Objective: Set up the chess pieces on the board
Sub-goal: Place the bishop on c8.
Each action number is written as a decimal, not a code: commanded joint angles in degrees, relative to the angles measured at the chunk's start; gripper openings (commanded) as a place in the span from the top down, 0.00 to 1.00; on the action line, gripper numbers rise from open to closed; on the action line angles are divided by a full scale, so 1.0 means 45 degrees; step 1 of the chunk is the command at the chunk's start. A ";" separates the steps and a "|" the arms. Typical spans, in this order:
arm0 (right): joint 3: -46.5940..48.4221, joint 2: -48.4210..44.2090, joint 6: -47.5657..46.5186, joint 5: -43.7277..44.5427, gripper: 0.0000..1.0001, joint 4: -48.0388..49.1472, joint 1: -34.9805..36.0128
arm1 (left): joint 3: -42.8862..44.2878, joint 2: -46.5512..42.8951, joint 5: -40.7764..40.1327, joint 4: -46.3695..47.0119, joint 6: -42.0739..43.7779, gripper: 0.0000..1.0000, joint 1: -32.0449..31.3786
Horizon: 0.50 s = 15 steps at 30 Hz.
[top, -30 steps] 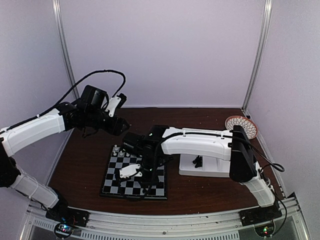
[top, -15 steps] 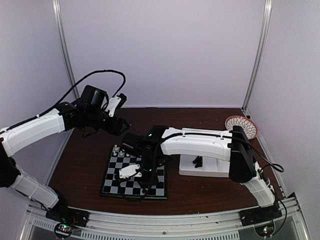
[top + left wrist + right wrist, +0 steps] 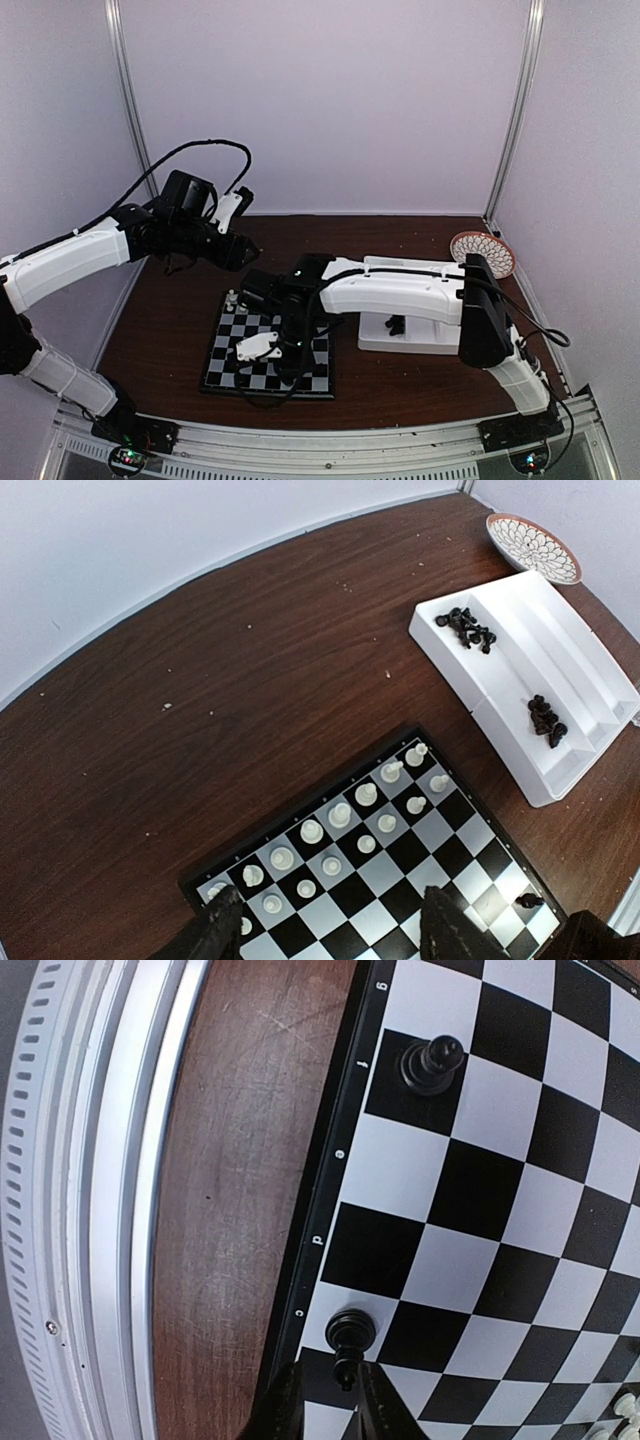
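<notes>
Lab booth, white panel walls (image 3: 330,100) (aluminium posts (image 3: 515,100)) around a table (image 3: 170,320)

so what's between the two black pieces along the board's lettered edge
only bare squares: in the right wrist view no piece stands between the upper black piece and the lower black piece on the board

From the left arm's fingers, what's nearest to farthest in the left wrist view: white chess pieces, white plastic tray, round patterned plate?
1. Small white chess pieces, on the checked board just past the left fingers.
2. White divided plastic tray, to the right.
3. Round patterned plate, far corner beyond the tray.
</notes>
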 commanded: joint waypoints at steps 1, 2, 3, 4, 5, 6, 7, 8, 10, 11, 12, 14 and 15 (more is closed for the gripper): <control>0.0540 -0.0890 0.0221 0.0180 0.78 -0.0314 0.0079 | 0.0287 -0.0092 0.0136 0.0142 -0.0048 0.39 0.0112; 0.0542 -0.1041 0.0223 0.0191 0.77 -0.0368 0.0084 | 0.0287 -0.0091 0.0112 0.0131 -0.0038 0.39 0.0112; 0.0518 -0.1233 0.0184 0.0251 0.78 -0.0426 0.0085 | 0.0287 -0.0089 0.0055 0.0140 -0.0038 0.39 0.0112; 0.0439 -0.1474 0.0160 0.0363 0.78 -0.0494 0.0065 | 0.0270 -0.0094 0.0026 0.0143 -0.0045 0.39 0.0112; 0.0222 -0.1770 0.0123 0.0473 0.78 -0.0426 0.0041 | 0.0268 -0.0087 -0.0017 0.0136 -0.0044 0.39 0.0112; -0.0099 -0.2161 0.0057 0.0560 0.78 -0.0301 -0.0043 | 0.0267 -0.0098 -0.0035 0.0140 -0.0041 0.39 0.0112; -0.0736 -0.2569 0.0027 0.0651 0.78 -0.0075 -0.0139 | 0.0267 -0.0080 -0.0044 0.0141 -0.0038 0.39 0.0117; -0.1324 -0.3025 -0.0004 0.0760 0.78 0.0209 -0.0275 | 0.0263 -0.0075 -0.0050 0.0141 -0.0048 0.39 0.0112; -0.2474 -0.4080 -0.0106 0.1043 0.78 0.0719 -0.0725 | 0.0267 -0.0052 -0.0037 0.0130 -0.0048 0.39 0.0112; -0.2999 -0.4498 -0.0140 0.1124 0.79 0.0907 -0.0918 | 0.0267 -0.0045 -0.0022 0.0137 -0.0039 0.39 0.0112; -0.3477 -0.4834 -0.0178 0.1181 0.79 0.1069 -0.1217 | 0.0267 -0.0032 -0.0021 0.0133 -0.0040 0.39 0.0112; -0.4299 -0.5450 -0.0251 0.1239 0.80 0.1273 -0.2156 | 0.0277 -0.0008 0.0018 0.0130 -0.0042 0.39 0.0122; -0.4680 -0.5651 -0.0300 0.1285 0.81 0.1362 -0.2576 | 0.0286 0.0012 0.0048 0.0147 -0.0043 0.39 0.0128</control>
